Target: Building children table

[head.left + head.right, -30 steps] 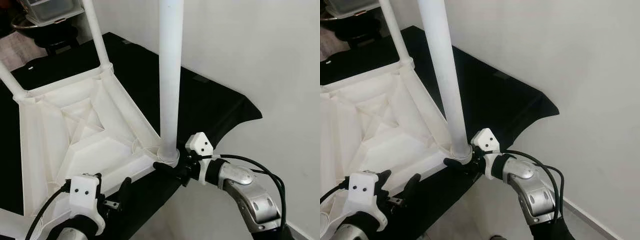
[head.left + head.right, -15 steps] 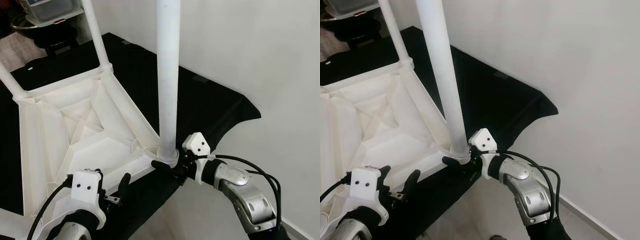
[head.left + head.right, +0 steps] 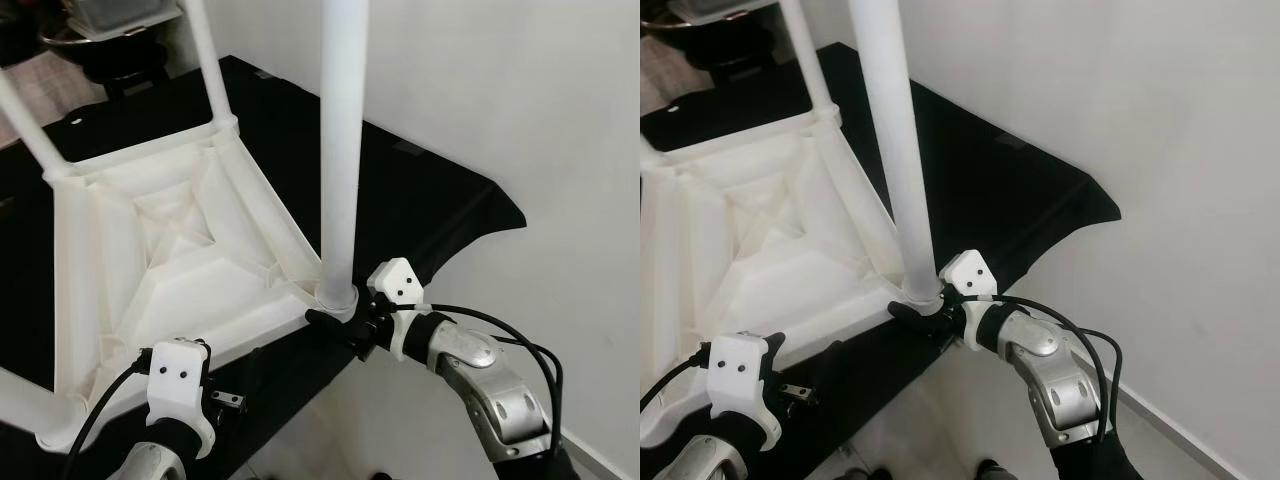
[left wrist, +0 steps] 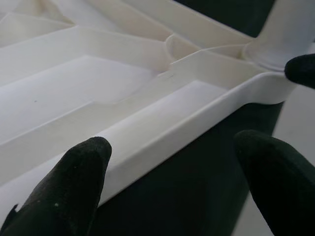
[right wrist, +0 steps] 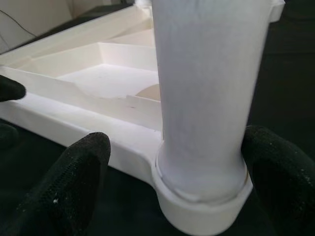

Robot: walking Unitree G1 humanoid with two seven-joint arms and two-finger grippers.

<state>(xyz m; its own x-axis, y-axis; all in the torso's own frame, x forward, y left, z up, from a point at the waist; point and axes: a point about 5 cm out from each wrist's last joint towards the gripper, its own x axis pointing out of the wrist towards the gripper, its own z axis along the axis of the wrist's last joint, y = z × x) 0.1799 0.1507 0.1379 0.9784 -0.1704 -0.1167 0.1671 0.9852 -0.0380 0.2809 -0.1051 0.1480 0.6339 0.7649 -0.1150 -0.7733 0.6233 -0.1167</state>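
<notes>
Nearest, the left gripper (image 3: 232, 385) is held spread open at the rim of the upturned white plastic children's table (image 3: 150, 270), gripping nothing. The right gripper (image 3: 335, 322) is set with its fingers spread around the base of the upright white tubular leg (image 3: 340, 150). Everything is borne by a black-draped surface (image 3: 420, 200), bounded beyond by a white wall (image 3: 520, 100).

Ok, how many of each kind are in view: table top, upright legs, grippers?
Table top: 1
Upright legs: 4 (near leg, far leg, left leg, near-left leg)
Grippers: 2 (left gripper, right gripper)
Total: 7
</notes>
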